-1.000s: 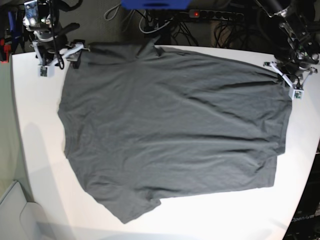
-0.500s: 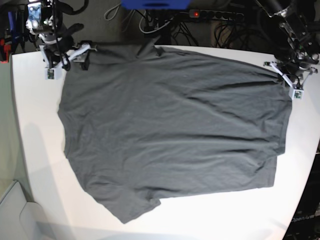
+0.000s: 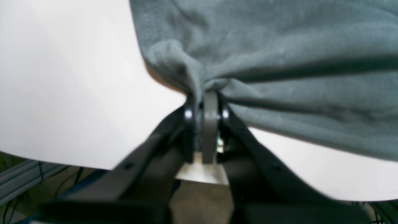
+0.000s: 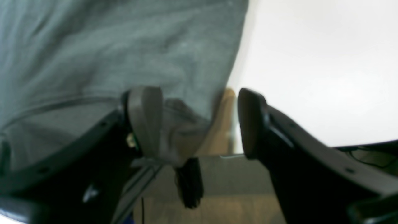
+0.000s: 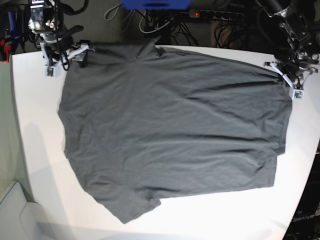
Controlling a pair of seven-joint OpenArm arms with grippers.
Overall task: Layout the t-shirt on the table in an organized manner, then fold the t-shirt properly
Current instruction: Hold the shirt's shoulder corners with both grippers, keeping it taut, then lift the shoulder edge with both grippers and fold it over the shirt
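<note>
Base | one t-shirt [image 5: 170,135] | left gripper [image 3: 205,96] pinching it | right gripper [image 4: 199,124] agape, empty

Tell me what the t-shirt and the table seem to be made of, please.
T-shirt: looks like a soft knit fabric, likely cotton, matte dark grey. It wrinkles, and it bunches where the left end effector pinches it.
Table: a hard, smooth white top, mostly matte with a faint sheen. It may be laminate or painted board; the pictures cannot settle which.

Dark grey t-shirt [image 5: 170,130] lies spread, lightly wrinkled, across the white table [image 5: 35,100].
</note>
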